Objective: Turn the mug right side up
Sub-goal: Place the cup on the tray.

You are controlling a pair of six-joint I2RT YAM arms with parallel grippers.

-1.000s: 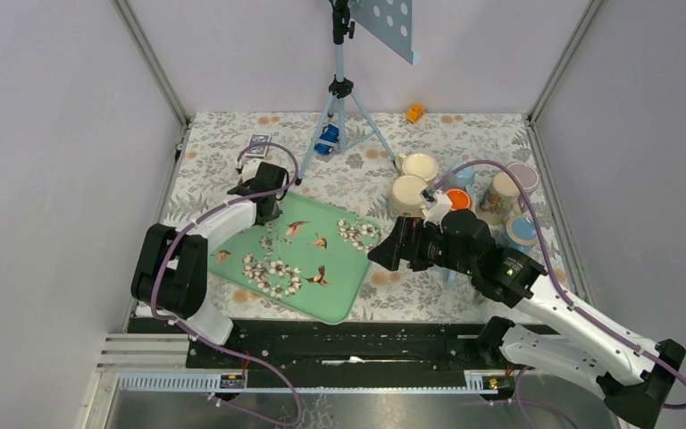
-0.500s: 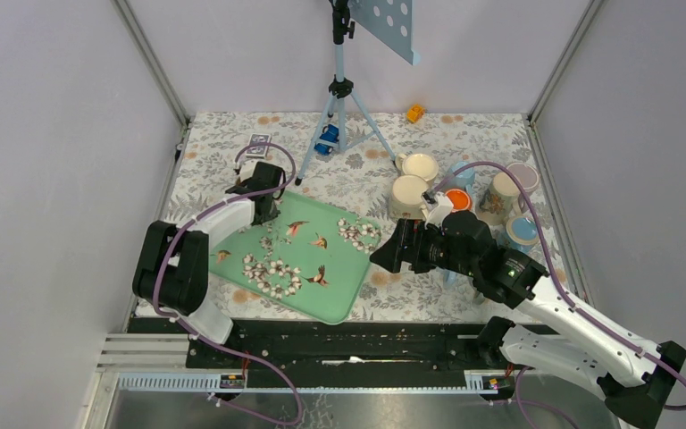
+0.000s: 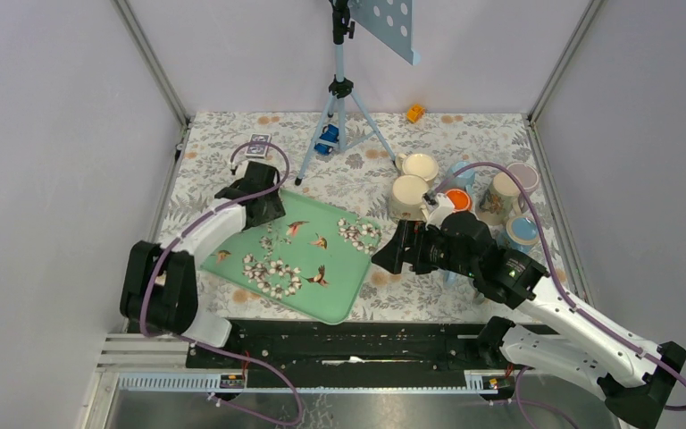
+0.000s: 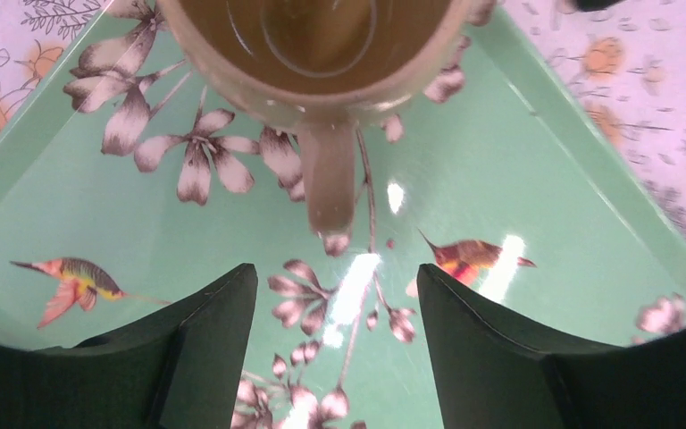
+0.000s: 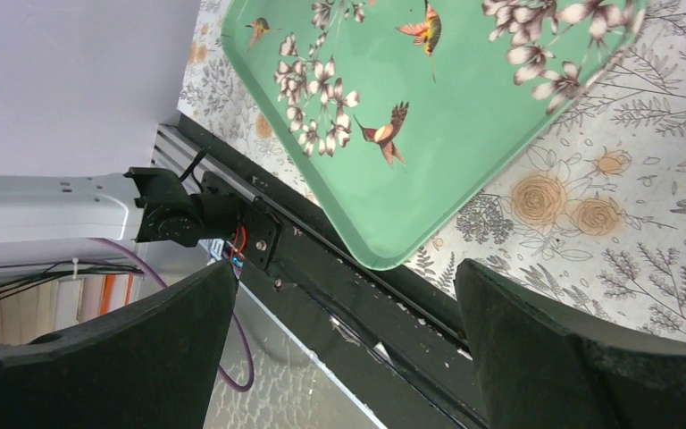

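Mug location: the mug (image 4: 322,36) sits at the top centre of the left wrist view, on the green tray (image 4: 545,206), with its open mouth facing the camera. Its handle (image 4: 329,188) points down the frame.
Left gripper: the left gripper (image 4: 338,286) has its jaws parted. The handle end lies just above the gap, clear of both fingers (image 4: 205,340), and nothing is gripped.
Top view only: the left gripper (image 3: 263,204) is over the tray's upper left corner. The arm covers the mug, which cannot be made out there.
Right gripper: the right gripper (image 5: 344,286) is spread wide and holds nothing. In the top view it (image 3: 384,255) hangs just off the tray's right edge (image 3: 357,277).
Right wrist view only: the tray's near corner (image 5: 464,116), the floral tablecloth (image 5: 589,206) and the black base rail (image 5: 322,268).
Surroundings: a tripod (image 3: 339,89) at upper centre, a cluster of cups (image 3: 408,192) at right (partly behind the right arm) and an orange toy (image 3: 415,113) near the back edge.
Cut off: the mug's far rim runs past the top of the left wrist view, so its outer wall is unseen.
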